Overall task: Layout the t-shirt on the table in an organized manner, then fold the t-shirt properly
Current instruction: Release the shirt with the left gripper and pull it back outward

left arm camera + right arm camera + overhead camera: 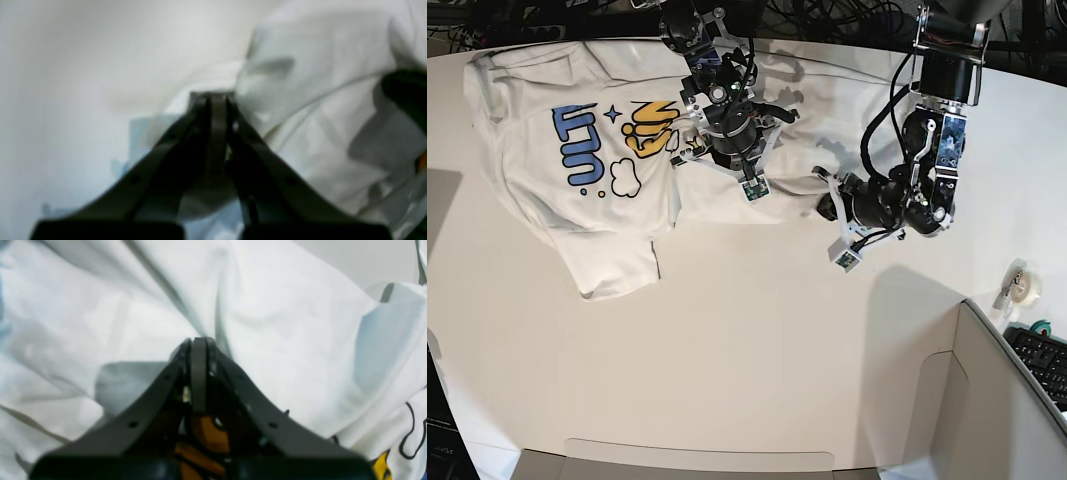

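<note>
Blurring hides whether left hand [213, 96] grips t-shirt [317, 100].

white t-shirt [597, 215] with blue, yellow lettering, white table [727, 350], black hands

Robotics lab: cable tangle [827, 15] behind table [727, 330], keyboard [1042, 360], tape roll [1024, 287].

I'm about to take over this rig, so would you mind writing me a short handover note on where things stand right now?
Left gripper: shut, pinching the t-shirt at its edge.
Right gripper: shut, held above the table at mid-shirt; whether it pinches cloth is unclear.
The shirt lies print-up across the far side of the table, still wrinkled and partly doubled over itself.
Done: shirt partly spread.
Left: flatten it fully, then all folding.
</note>
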